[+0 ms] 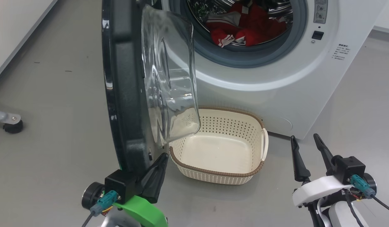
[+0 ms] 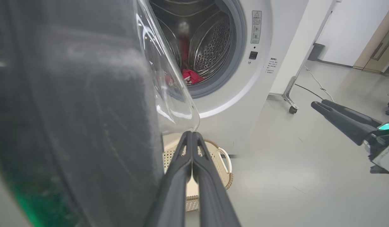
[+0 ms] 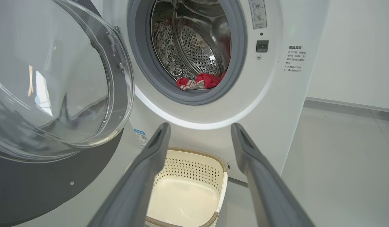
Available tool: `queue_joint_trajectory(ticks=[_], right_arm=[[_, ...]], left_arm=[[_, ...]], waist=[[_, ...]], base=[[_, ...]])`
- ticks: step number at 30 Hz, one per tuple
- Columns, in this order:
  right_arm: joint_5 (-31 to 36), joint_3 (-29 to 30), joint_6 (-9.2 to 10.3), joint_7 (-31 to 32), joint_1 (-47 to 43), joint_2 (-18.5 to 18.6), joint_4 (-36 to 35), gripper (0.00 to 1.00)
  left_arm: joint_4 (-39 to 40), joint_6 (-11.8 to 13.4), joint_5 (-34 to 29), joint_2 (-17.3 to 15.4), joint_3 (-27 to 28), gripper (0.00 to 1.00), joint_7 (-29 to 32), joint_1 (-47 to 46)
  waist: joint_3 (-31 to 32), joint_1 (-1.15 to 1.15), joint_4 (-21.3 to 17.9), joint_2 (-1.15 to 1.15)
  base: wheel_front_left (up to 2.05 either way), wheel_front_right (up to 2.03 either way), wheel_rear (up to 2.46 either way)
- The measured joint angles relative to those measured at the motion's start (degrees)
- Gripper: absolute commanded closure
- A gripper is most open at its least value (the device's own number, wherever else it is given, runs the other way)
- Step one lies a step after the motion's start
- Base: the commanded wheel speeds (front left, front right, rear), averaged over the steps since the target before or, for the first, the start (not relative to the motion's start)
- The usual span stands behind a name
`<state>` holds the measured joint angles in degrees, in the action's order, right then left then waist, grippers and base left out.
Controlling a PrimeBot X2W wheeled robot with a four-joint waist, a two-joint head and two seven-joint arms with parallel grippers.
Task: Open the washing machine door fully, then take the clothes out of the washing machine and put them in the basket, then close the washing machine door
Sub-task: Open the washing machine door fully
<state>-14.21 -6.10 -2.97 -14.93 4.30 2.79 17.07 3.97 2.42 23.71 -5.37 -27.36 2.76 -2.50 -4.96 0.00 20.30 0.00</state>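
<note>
A white washer (image 1: 276,78) is seen from above with its door (image 1: 125,94) swung out to the left, standing nearly edge-on to the head camera. The door is a glossy black ring with a clear glass bowl (image 1: 169,78) bulging from its inner face. Whether the opening step is done, with the door at its full swing, cannot be told. The clothes (image 1: 248,28), bright red with some white trim, lie low in the steel drum behind the grey seal, and none have been taken out. The basket (image 1: 227,124), cream, perforated and brown-rimmed, is set on the grey floor against the washer's front, below the drum mouth and just beside the door's lower edge. Nothing is held in it. Any remaining opening, emptying the drum and closing the door are judged to be left. The left gripper (image 1: 162,157) is shown with its jaws pressed together on nothing, tips close against the door's inner face under the bowl; contact cannot be confirmed. The right gripper (image 1: 304,138) is held low at the right with jaws spread wide, empty, aimed toward the basket and drum.
</note>
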Motion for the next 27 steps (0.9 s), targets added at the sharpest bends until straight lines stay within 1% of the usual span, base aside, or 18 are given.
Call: queue_joint_trajectory(ticks=[5,9,12,13,27], right_arm=[[0.13,0.2,-0.47,0.0,0.01,-0.02,0.01,0.0],[0.18,0.2,-0.47,0.0,0.0,-0.03,0.02,0.0],[0.2,0.2,-0.47,0.0,0.0,-0.05,0.02,0.0],[0.23,0.21,-0.47,0.0,0.0,-0.08,0.01,0.0],[0.24,0.38,-0.48,0.0,0.01,-0.19,-0.11,0.0]], left_arm=[[-1.07,0.89,0.09,-0.15,2.21,1.0,-0.83,0.26],[-1.75,1.43,0.3,-0.42,4.26,1.0,-1.67,0.38],[-2.29,2.35,0.47,-0.76,6.33,1.0,-2.22,0.46],[-2.81,2.6,0.51,-0.87,7.77,1.0,-2.91,0.48],[-6.21,3.53,1.59,-1.85,16.89,1.0,-7.0,0.49]], waist=[[0.07,0.0,0.3,0.0],[0.14,0.0,0.55,0.0],[0.2,0.0,0.7,0.0],[0.25,0.0,0.77,0.0],[-0.31,0.0,0.63,0.0]], base=[[0.0,0.0,0.0],[0.0,0.0,0.0],[0.0,0.0,0.0],[0.0,0.0,0.0],[0.0,0.0,0.0]])
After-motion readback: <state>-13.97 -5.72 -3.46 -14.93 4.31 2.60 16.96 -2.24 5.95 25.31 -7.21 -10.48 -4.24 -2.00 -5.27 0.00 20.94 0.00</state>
